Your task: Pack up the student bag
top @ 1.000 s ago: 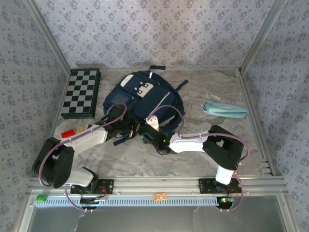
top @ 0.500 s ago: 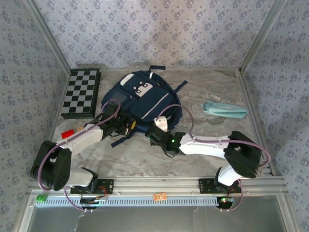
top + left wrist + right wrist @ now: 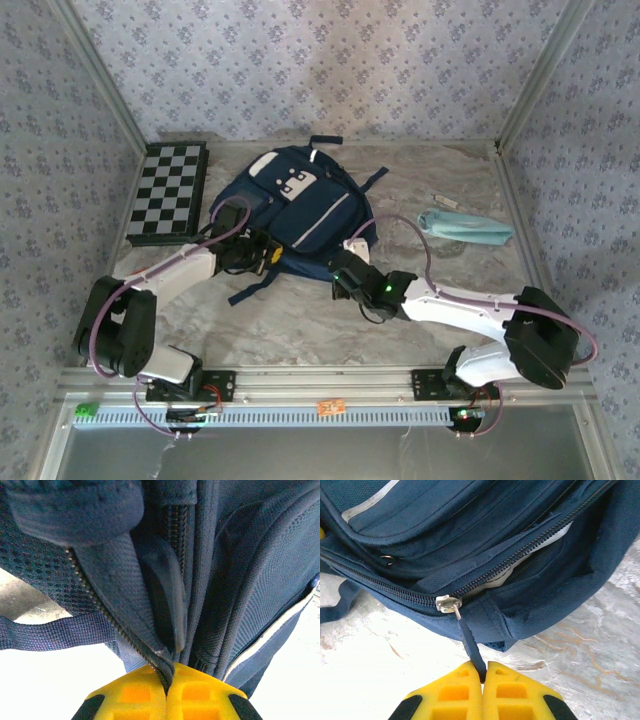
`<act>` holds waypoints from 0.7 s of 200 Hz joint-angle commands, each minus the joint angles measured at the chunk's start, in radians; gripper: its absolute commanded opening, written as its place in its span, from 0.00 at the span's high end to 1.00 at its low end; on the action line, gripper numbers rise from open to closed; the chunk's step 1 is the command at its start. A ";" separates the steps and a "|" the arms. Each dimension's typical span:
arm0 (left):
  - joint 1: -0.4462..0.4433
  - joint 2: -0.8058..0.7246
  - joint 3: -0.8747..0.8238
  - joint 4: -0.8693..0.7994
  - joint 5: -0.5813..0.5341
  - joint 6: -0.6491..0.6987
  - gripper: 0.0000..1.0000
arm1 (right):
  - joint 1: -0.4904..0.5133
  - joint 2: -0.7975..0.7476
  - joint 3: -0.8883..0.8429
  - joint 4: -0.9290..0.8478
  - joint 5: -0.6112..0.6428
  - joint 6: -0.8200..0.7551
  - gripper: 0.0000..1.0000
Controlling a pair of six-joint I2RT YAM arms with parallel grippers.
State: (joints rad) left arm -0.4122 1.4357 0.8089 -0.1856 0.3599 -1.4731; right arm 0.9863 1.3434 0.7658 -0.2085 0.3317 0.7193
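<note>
The student bag (image 3: 300, 200), a large navy blue fabric backpack with white patches, lies flat by the middle of the surface's far edge, and the top view has both arms reaching its near rim. The right wrist view adds the detail: the right gripper (image 3: 484, 672) is clenched on the dark blue pull tab (image 3: 470, 640) of a silver zip slider (image 3: 445, 603) (white lining shows behind the open zip). The left gripper (image 3: 167, 680) pinches the bag's zip seam. A black-and-white chequered board (image 3: 168, 192) lies in the far left corner.
</note>
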 commanded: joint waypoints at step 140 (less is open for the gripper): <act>-0.100 -0.175 -0.074 -0.049 -0.104 -0.049 0.53 | -0.175 0.024 0.017 0.112 -0.384 -0.191 1.00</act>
State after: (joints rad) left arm -0.4324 1.3231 0.7963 -0.2222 0.3325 -1.3819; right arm 0.8303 1.3952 0.7887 -0.1184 0.0097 0.5552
